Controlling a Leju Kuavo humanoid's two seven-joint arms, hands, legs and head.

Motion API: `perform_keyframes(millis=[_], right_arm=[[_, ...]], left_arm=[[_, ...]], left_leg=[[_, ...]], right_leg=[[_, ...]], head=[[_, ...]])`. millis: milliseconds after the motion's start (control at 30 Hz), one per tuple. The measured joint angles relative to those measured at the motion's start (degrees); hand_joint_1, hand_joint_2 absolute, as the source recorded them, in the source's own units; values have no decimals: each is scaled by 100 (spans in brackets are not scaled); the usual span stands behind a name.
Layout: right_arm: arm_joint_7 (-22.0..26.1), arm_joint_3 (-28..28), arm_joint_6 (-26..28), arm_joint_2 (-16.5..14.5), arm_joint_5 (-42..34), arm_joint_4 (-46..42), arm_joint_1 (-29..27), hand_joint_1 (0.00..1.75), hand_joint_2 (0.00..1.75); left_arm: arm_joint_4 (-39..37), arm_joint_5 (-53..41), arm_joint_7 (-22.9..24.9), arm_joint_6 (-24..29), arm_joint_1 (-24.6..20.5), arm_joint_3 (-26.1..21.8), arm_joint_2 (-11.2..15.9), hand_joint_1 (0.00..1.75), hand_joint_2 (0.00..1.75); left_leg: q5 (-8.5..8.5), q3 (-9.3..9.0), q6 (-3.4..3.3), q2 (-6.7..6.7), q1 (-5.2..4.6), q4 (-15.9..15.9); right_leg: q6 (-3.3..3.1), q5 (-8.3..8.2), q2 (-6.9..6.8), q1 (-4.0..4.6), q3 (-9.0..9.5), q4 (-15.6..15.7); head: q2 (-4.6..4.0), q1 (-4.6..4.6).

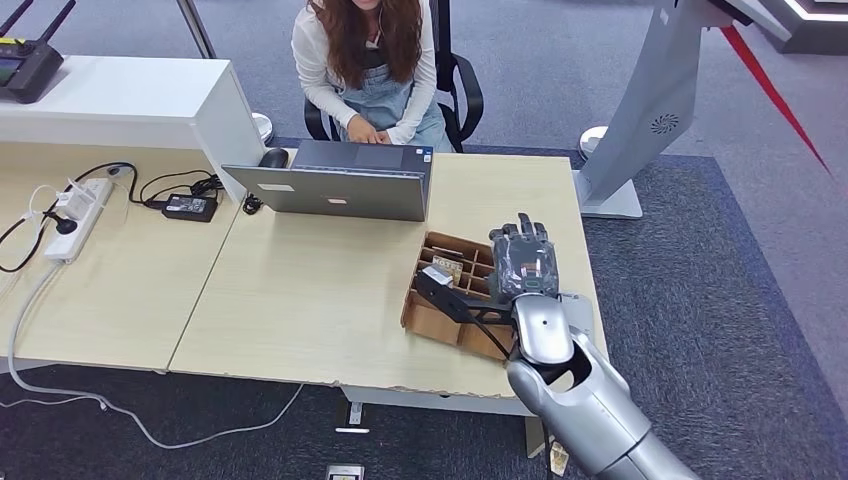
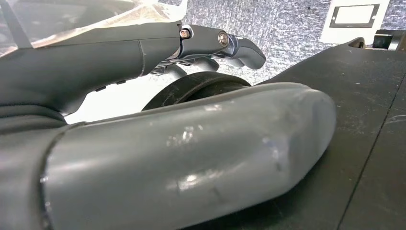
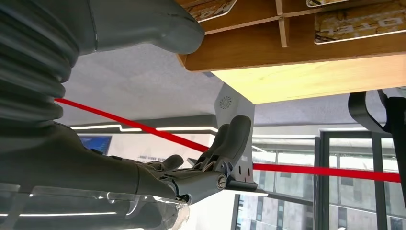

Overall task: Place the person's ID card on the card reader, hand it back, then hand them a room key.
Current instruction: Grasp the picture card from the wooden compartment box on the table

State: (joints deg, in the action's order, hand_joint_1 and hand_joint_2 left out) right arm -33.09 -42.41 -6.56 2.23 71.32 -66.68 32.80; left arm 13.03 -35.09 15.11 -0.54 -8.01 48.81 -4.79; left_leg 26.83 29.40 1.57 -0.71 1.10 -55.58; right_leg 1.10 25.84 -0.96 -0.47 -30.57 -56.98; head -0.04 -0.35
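My right hand (image 1: 522,262) hovers over the far right part of a wooden compartment box (image 1: 436,326) near the table's right front corner. Its fingers are partly bent and apart, and nothing is in them. Patterned cards (image 1: 445,268) lie in the box's compartments. In the right wrist view the thumb (image 3: 143,24) sits close to the box's wall (image 3: 287,52), a card (image 3: 359,21) lies in a compartment, and the fingers (image 3: 230,143) reach past the box. My left hand (image 2: 182,143) hangs low with its fingers (image 2: 206,40) straight and holds nothing. A person (image 1: 365,60) sits across the table.
An open grey laptop (image 1: 335,185) stands between the person and the box, with a mouse (image 1: 273,157) beside it. A power strip (image 1: 78,215), an adapter (image 1: 190,206) and cables lie at the left. A white counter (image 1: 130,100) rises behind them. A white stand (image 1: 640,130) stands right of the table.
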Motion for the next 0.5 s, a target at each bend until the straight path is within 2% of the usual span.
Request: perform_keyframes(millis=[500], right_arm=[[-39,-13,-366,-7,52,206,90,58,175]], left_arm=[[0,-10,21,-16,-7,0,0,0,0]], left_leg=[[0,0,0,0,0,0]], right_leg=[[0,0,0,0,0,0]], head=[[0,0]])
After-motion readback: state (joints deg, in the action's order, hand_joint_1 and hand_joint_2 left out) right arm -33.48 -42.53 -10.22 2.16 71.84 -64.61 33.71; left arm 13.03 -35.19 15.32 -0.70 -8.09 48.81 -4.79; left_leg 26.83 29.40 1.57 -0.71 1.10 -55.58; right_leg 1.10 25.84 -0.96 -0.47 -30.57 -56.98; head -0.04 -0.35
